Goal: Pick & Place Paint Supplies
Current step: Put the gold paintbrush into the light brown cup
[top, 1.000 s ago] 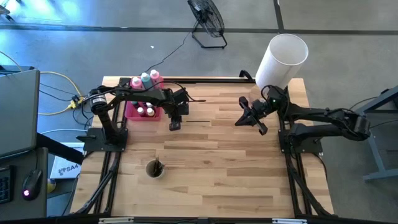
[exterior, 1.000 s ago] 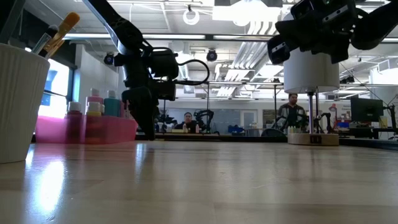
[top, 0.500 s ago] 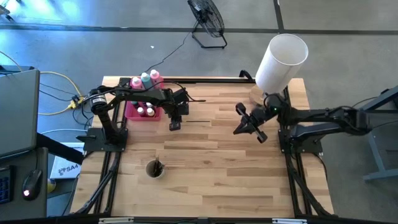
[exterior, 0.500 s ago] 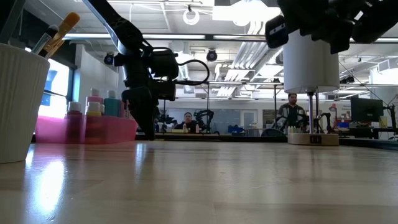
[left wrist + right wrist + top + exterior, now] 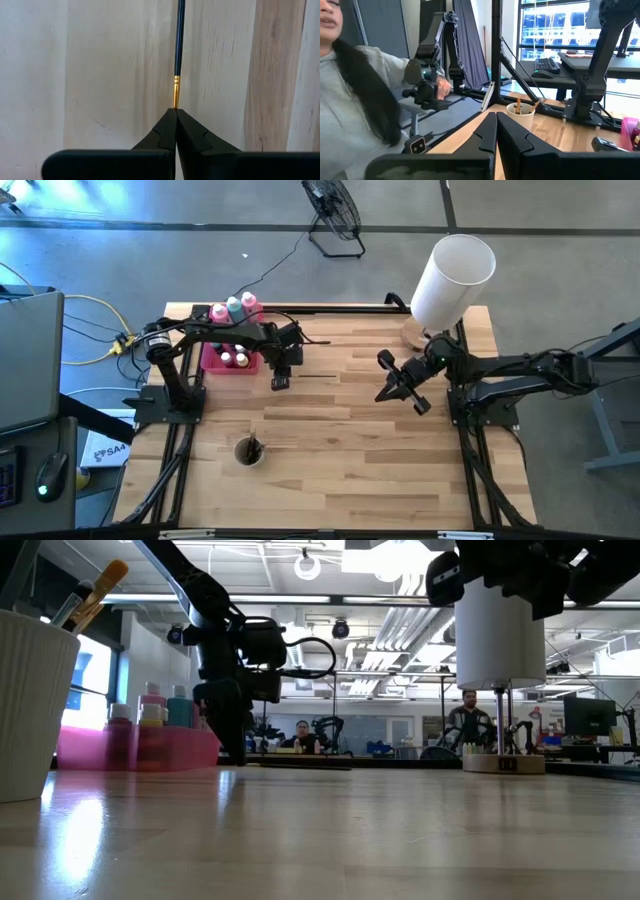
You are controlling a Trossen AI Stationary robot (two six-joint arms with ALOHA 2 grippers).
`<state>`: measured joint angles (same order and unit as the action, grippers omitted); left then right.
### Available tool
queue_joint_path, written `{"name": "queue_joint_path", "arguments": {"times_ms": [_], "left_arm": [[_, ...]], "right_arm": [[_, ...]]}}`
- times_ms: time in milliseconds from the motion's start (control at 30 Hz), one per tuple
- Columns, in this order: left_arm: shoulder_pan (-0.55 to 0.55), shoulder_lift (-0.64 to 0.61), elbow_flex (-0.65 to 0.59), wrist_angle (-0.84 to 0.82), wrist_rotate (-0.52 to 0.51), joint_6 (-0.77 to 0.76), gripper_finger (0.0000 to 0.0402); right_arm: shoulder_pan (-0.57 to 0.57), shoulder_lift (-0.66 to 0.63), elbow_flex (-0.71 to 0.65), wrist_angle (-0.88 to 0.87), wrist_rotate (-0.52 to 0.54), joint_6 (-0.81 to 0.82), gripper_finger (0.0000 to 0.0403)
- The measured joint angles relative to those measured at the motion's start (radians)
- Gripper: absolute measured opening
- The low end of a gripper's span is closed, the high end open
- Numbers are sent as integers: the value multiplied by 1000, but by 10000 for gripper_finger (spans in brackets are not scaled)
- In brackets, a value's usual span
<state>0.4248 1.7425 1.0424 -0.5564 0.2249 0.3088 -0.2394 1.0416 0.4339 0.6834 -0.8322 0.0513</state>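
Three squeeze bottles, two pink (image 5: 219, 312) and one teal (image 5: 234, 306), stand at the far end of one pink tray (image 5: 212, 364), with several tiny paint pots (image 5: 233, 358) visible inside it. One thin brush (image 5: 318, 376) lies on the bench (image 5: 340, 440) beside the tray. One white cup (image 5: 248, 451) sits nearer, one white cylinder (image 5: 452, 278) opposite.

High view straight down; low view level across table (image 5: 340, 440); both share pink tray (image 5: 215, 363).

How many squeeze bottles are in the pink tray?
3: two pink squeeze bottles and one teal squeeze bottle between them, all standing along the far end of the pink tray. The left arm crossing the tray might hide more.
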Motion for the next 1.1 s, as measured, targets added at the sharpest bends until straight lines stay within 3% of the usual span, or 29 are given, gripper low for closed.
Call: {"name": "queue_joint_path", "arguments": {"times_ms": [333, 467, 633, 767, 933, 1100], "left_arm": [[0, 0, 0, 0, 0, 0, 0], [0, 0, 0, 0, 3, 0, 0], [0, 0, 0, 0, 28, 0, 0], [0, 0, 0, 0, 35, 0, 0], [0, 0, 0, 2, 42, 0, 0], [0, 0, 0, 13, 58, 0, 0]], "right_arm": [[50, 0, 4, -7, 63, -3, 3], [104, 0, 62, -130, 135, -30, 3], [210, 0, 137, -393, 435, -167, 3], [285, 17, 139, -469, 705, -191, 3], [321, 112, 139, -475, 813, -198, 3], [310, 279, 139, -359, 941, -205, 3]]}}
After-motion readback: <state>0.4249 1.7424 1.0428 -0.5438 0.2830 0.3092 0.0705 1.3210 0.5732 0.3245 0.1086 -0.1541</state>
